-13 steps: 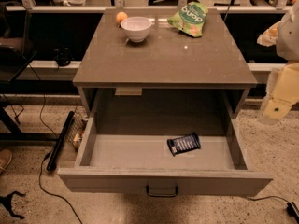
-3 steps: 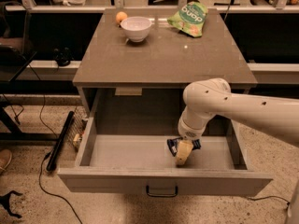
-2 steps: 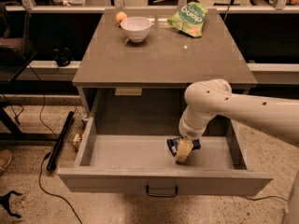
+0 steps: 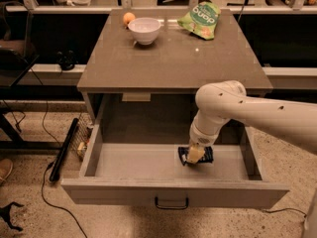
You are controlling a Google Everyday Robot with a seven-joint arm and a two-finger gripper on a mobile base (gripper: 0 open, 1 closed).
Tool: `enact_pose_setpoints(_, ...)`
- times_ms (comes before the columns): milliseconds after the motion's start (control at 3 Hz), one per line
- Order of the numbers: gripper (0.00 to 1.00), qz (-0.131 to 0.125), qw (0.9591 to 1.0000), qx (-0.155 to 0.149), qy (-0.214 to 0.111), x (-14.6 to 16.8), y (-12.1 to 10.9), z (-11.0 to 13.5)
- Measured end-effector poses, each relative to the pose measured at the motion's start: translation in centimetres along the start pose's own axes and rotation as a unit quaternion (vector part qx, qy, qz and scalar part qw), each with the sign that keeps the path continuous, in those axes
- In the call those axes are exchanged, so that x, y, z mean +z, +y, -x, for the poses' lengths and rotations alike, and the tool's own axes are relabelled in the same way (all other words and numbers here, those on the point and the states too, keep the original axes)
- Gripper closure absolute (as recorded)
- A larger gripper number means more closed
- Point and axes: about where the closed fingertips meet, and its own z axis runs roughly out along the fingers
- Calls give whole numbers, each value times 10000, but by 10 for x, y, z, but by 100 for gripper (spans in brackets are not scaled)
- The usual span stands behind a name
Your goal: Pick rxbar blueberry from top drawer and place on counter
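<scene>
Rxbar blueberry [image 4: 207,155] lies flat on the floor of the top drawer [image 4: 124,163], right of centre, toward the near side. Dark blue wrapper shows on both sides of the gripper. Drawer is pulled fully out, with a dark pull handle [image 4: 171,203] centred on the front panel.

Gripper [image 4: 194,154] is down inside the drawer, directly over the middle of the bar and at least touching it. It is closing on the bar, and its tip covers the contact area. White arm [image 4: 257,115] comes in from the right edge, bends at a rounded joint above the drawer's right half, and drops to the gripper.

Counter [image 4: 173,58] is above and behind the drawer. At its far edge are a white bowl [image 4: 144,30] on the left, a small orange fruit [image 4: 129,18] just beyond the bowl to its left, and a green chip bag [image 4: 200,19] on the right. Near part of the counter holds no bar.

A black bar-like object [image 4: 64,150] lies on the floor left of the drawer, beside a black cable [image 4: 47,182].
</scene>
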Motion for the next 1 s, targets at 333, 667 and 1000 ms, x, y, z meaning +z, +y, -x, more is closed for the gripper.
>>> enact_pose_setpoints(333, 100, -159, 9994, -36, -296, -27, -3, -3)
enact_pose_setpoints(667, 100, -681, 9912, -190, -1120, -118, -8, -19)
enact_pose_setpoints(1000, 100, -666, 9915, -181, -1101, -116, -8, -19)
